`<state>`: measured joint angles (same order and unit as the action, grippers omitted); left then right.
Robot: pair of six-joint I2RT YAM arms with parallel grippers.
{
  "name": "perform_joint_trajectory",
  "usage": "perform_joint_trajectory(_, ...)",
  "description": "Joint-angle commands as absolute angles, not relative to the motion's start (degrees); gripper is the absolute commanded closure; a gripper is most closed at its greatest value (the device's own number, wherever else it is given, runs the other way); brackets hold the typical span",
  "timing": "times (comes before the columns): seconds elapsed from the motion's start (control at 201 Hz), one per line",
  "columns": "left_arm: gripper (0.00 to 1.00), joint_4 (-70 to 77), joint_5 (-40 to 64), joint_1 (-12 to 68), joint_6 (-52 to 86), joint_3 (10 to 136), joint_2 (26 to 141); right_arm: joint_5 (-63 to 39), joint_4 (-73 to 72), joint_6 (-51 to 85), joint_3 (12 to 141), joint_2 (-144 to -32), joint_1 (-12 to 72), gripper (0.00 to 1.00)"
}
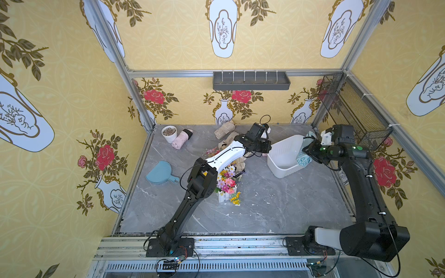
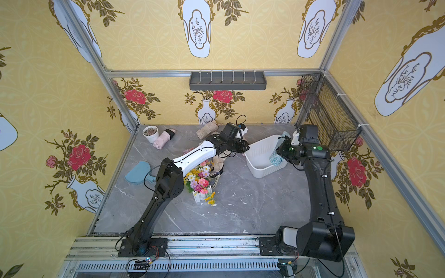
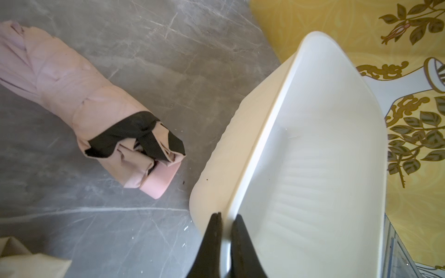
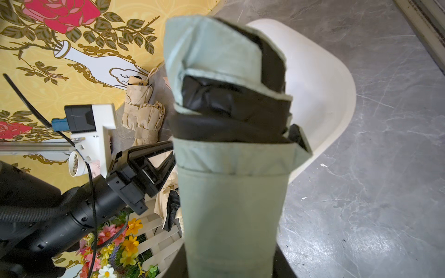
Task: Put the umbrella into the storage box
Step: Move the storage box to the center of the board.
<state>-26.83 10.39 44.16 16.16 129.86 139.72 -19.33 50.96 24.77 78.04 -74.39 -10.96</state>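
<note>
1. The step in hand appears to be lowering the umbrella [image 1: 304,160] into the white storage box [image 1: 281,166], which sits toward the back of the grey marble desk [image 1: 265,211] on the right arm's side.
2. The left end effector [image 3: 227,216] is closed on the box's rim, one finger inside the wall and one outside. This looks meant to steady the box, which seems flat on its base.
3. The right end effector [image 1: 307,152] grips the folded umbrella around its middle. The fingers themselves are mostly hidden behind the fabric.
4. The umbrella hangs at the box's edge nearest the right arm, partly over the opening. Judging from both top views, it is not yet inside.
5. To do this well, the right arm should probably turn the umbrella to lie along the box's long side, bring it low over the bare floor of the box, and only then let go.
6. The left grip should hold firm until the umbrella rests, so the light plastic box does not slide or tip.
7. A pink umbrella [image 3: 72,84] lies on the desk just beside the box and should be left alone.
8. The held umbrella is a short folded bundle of pale green fabric with a black lining showing at its loose end [image 4: 231,101]. It looks soft, and likely to sag or shift in the grip.
</note>
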Motion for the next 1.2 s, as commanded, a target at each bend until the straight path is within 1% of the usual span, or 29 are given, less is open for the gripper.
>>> perform_joint_trajectory(0.0, 0.91, -24.80, 11.07, 44.60, 17.73, 128.23, 138.21, -19.90, 48.43, 23.73, 79.26, -75.52, -10.99, 0.67)
perform_joint_trajectory(0.149, 0.95, -25.49, 9.97, 45.77, 19.21, 124.69, 134.55, -21.42, 48.42, 23.73, 79.54, -76.08, -10.99, 0.67)
perform_joint_trajectory(0.284, 1.00, -30.14, 7.07, 47.07, 22.92, 122.93, 131.82, -21.87, 48.69, 24.42, 78.46, -74.25, -10.99, 0.67)
perform_joint_trajectory(0.468, 1.00, -32.98, 1.38, 49.53, 33.78, 116.46, 127.61, -23.03, 49.25, 25.73, 76.57, -71.24, -10.59, 0.67)
perform_joint_trajectory(0.642, 1.00, -34.74, -2.44, 51.93, 38.17, 111.03, 124.33, -23.53, 50.54, 25.73, 74.78, -68.63, -9.57, 0.67)
perform_joint_trajectory(0.747, 1.00, -34.90, -4.08, 52.44, 43.14, 106.99, 121.69, -23.41, 52.30, 24.95, 73.19, -66.89, -7.67, 0.67)
perform_joint_trajectory(0.921, 1.00, -32.90, -8.39, 55.23, 46.89, 101.61, 117.94, -21.51, 53.65, 24.94, 70.08, -64.30, -4.51, 0.67)
perform_joint_trajectory(1.1, 1.00, -32.17, -11.72, 58.47, 48.86, 100.14, 117.24, -19.72, 53.65, 26.24, 67.40, -63.04, -1.36, 0.67)
perform_joint_trajectory(1.2, 0.91, -31.76, -12.13, 59.66, 49.31, 99.74, 117.33, -19.03, 53.65, 26.44, 66.92, -62.84, -1.01, 0.67)
